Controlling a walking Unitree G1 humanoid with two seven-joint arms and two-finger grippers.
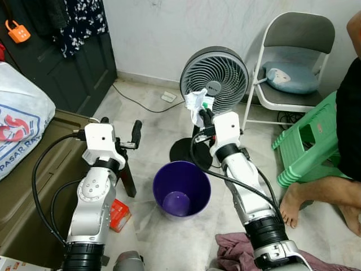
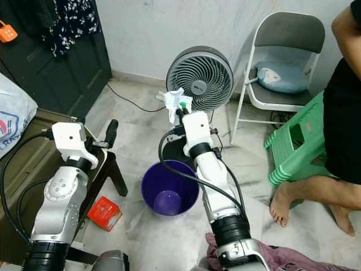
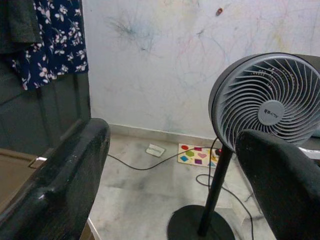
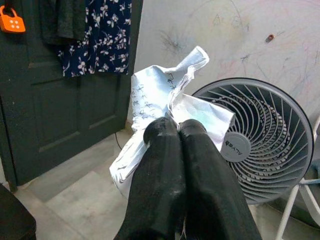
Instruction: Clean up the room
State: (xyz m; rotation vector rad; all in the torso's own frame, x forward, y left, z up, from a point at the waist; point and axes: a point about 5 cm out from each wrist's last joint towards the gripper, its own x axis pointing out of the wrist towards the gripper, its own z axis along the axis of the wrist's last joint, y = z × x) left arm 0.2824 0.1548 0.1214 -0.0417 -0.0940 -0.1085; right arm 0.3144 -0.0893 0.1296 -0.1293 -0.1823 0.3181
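Right gripper [image 4: 177,131] pinched on crumpled paper [image 4: 160,107], raised above purple bin [image 1: 181,188] w/ nothing visible inside, left gripper [image 1: 119,127] fingers apart, fan [image 1: 214,73] behind.

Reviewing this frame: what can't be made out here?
- Print on the crumpled paper in the right gripper: too small, creased.
- Red box: partly behind the left arm.
- Person: cut off by the eye views' right edge.
- Cloth: cut by the bottom edge.
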